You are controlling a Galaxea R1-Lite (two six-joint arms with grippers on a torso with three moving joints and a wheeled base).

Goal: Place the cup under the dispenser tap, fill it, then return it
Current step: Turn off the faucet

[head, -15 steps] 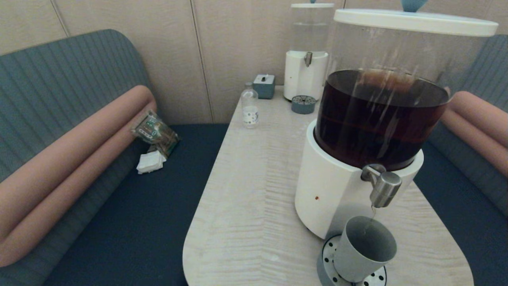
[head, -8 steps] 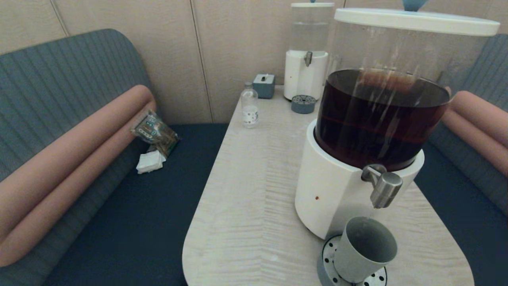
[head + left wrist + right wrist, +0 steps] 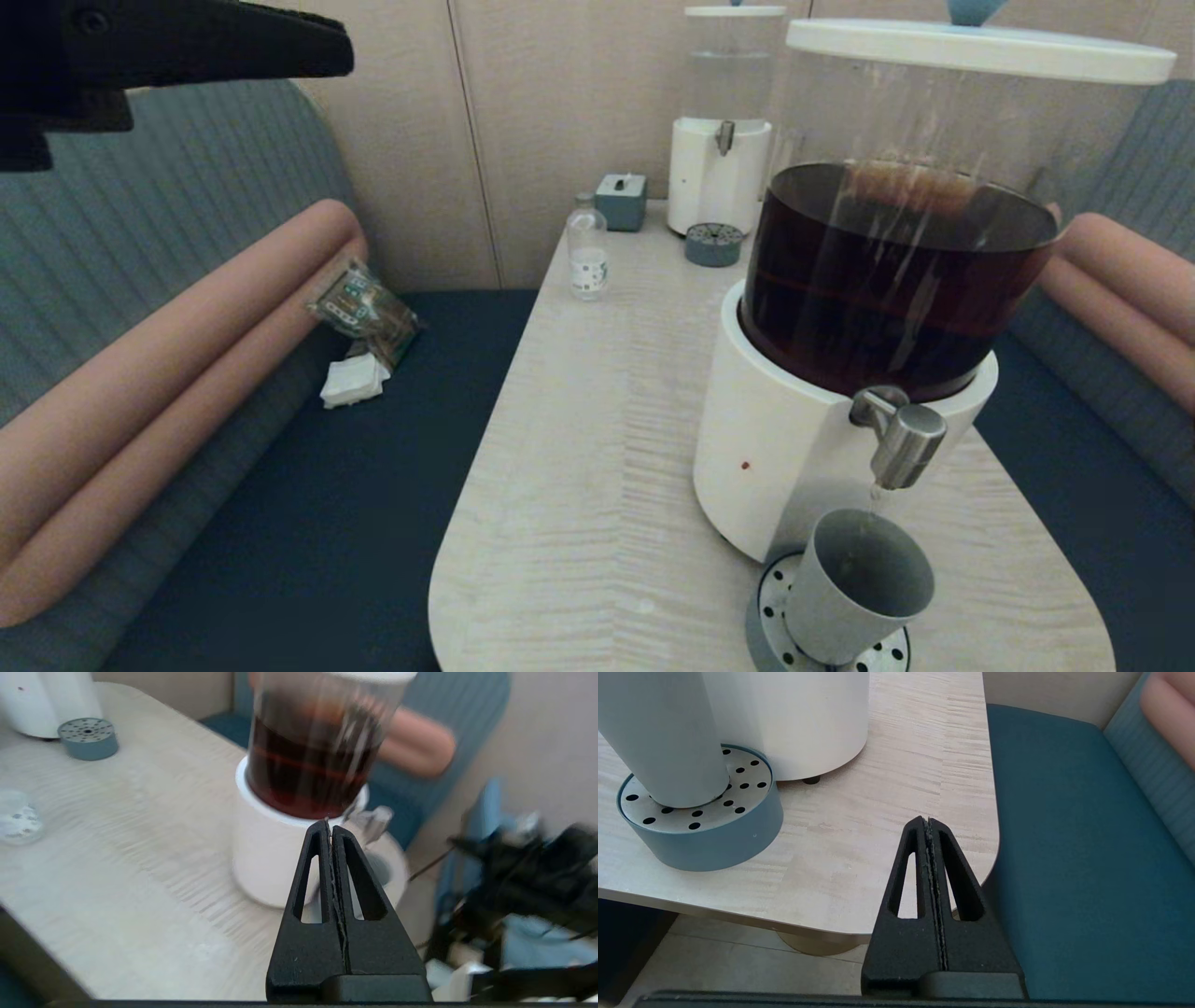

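The grey-green cup (image 3: 854, 593) stands on the perforated drip tray (image 3: 767, 607), its mouth right below the steel dispenser tap (image 3: 904, 448). A thin trickle hangs from the spout into the cup. My left gripper (image 3: 347, 58) is shut and empty, high up at the far left, well away from the dispenser (image 3: 794, 448). In the left wrist view its fingertips (image 3: 331, 826) point toward the dispenser's white base (image 3: 271, 858). My right gripper (image 3: 928, 822) is shut and empty, low by the table's near right corner. The cup (image 3: 663, 737) and tray (image 3: 705, 830) stand a short way off from it.
At the table's far end are a small clear bottle (image 3: 588, 252), a grey box (image 3: 622, 202), a smaller clear-liquid dispenser (image 3: 721, 121) and its drip tray (image 3: 714, 245). A snack packet (image 3: 364, 313) and a napkin lie on the left bench. Blue seats flank the table.
My left gripper has come into the head view at the upper left. A thin trickle shows under the tap again. The cup has not moved.
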